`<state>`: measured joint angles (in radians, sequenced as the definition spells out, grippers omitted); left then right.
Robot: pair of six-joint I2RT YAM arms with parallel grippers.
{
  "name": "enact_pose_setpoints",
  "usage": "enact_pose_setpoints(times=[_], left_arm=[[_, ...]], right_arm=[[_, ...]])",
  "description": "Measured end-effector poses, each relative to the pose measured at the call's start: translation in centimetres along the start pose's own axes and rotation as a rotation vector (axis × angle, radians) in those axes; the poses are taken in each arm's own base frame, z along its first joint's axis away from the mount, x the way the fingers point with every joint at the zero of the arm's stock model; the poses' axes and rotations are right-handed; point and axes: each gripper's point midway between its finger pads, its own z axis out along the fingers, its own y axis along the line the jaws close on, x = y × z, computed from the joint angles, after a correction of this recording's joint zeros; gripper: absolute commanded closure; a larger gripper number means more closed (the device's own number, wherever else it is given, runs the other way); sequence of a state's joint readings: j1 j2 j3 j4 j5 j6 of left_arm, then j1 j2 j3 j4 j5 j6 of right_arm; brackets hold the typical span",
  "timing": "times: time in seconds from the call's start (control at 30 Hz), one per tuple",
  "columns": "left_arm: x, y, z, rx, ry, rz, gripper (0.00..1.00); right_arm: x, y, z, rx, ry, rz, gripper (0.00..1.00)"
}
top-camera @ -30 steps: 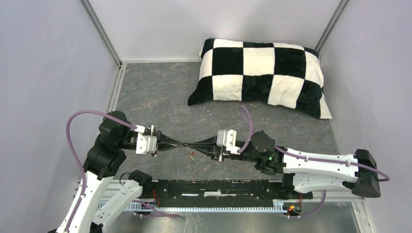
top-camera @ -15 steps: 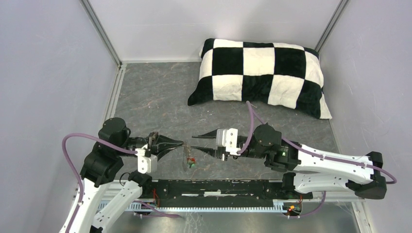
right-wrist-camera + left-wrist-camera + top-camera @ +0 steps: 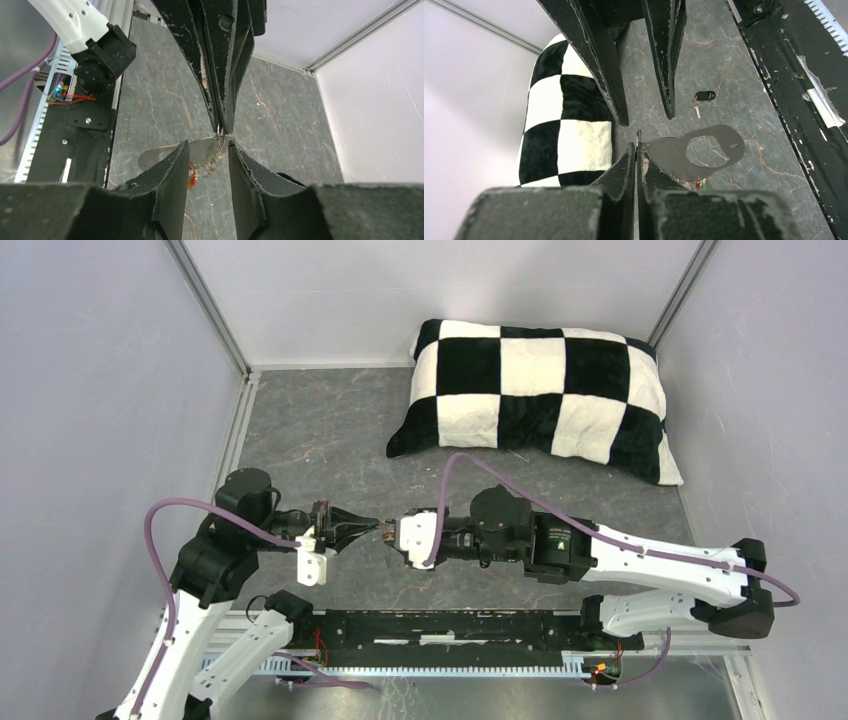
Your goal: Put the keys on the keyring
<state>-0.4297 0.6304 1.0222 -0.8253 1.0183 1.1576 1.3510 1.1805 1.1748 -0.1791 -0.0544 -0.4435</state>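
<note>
Hanging keyring (image 3: pixel 667 157): flat and grey, it dangles over the bench (image 3: pixel 330 430) between the 2 arms, pinched by the thin wire loop (image 3: pixel 220 139) at its top edge.
Red and green keys (image 3: pixel 699 184): tucked under the keyring, seemingly on the loop already.
Black key (image 3: pixel 702 97): loose on the bench just beyond the keyring; my guess is it goes on next.
Left gripper (image 3: pixel 637 150): clamped tight on the wire loop.
Right gripper (image 3: pixel 209 147): roughly a third open, 1 finger on either side of the loop, holding nothing.
Doing it well: hold the left clamp steady, pinch the black key by its tag, and leave the loop's gap clear.
Pillow (image 3: pixel 540 390): far corner, well apart.
</note>
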Motion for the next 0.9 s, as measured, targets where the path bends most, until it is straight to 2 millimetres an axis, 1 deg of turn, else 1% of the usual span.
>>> enact_pose_setpoints(times=[0.1,0.2,0.37,0.53,0.63,0.8,0.9], left_arm=[[0.0,-0.1,0.0,0.003,0.001,-0.001,0.98],[0.0,-0.1,0.0,0.003,0.001,0.001,0.98],[-0.1,-0.2,-0.1,0.003,-0.002,0.003,0.98],[-0.2,-0.2,-0.1,0.003,-0.003,0.004,0.98],[-0.2,-0.2,-0.1,0.003,-0.003,0.003,0.98],[-0.4,0.0,-0.2,-0.001,-0.005,0.010,0.98],[-0.6,0.1,-0.3,-0.003,-0.006,0.015,0.98]], right_arm=[[0.6,0.2,0.2,-0.005,0.029,-0.012,0.62],[0.7,0.1,0.2,0.001,0.036,-0.018,0.64],[0.2,-0.2,0.3,0.019,0.017,-0.020,0.66],[-0.2,-0.4,0.4,0.028,0.003,-0.020,0.71],[-0.2,-0.5,0.5,0.030,0.001,-0.020,0.72],[0.4,-0.2,1.1,0.021,0.016,-0.020,0.71],[0.6,-0.1,1.3,0.018,0.023,-0.020,0.75]])
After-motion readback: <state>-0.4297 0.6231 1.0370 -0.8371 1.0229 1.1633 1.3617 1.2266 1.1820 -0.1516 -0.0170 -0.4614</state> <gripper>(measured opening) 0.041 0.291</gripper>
